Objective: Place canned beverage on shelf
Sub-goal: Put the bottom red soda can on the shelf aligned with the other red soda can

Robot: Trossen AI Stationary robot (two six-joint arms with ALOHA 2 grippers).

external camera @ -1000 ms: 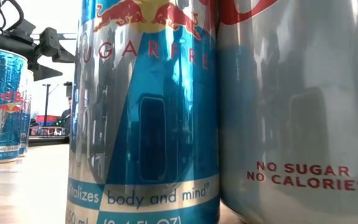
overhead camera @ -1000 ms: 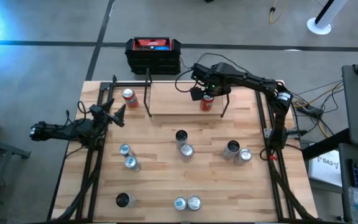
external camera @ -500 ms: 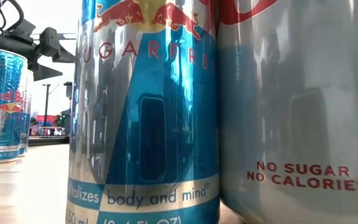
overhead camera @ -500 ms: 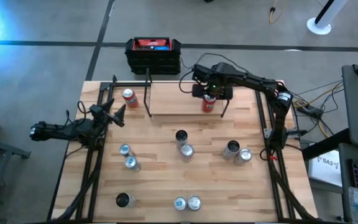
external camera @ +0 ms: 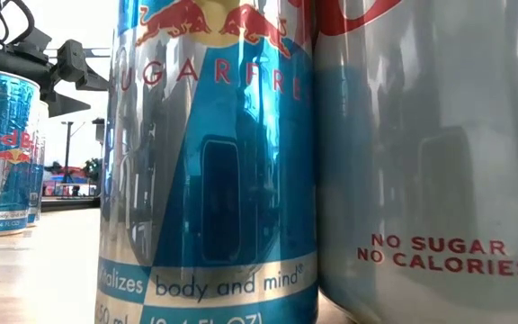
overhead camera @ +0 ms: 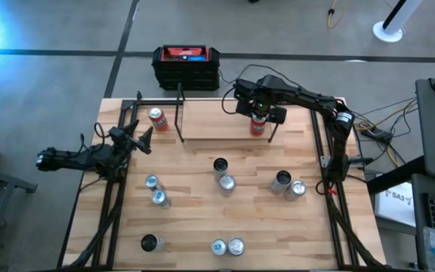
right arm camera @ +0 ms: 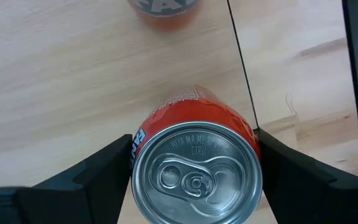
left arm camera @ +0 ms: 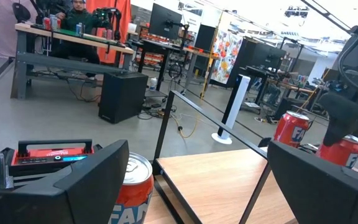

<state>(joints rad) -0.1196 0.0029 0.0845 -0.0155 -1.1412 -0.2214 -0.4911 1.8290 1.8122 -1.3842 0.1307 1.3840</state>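
right wrist view: i see the red can [right arm camera: 194,168] upright, long axis vertical, directly between my right gripper [right arm camera: 194,171] fingers, which bracket it partly open; whether the pads still bear on it i cannot tell. it stands on the shelf [overhead camera: 225,125]. farther off: two more red cans, nine silver cans, left gripper [overhead camera: 131,140] idle, open.
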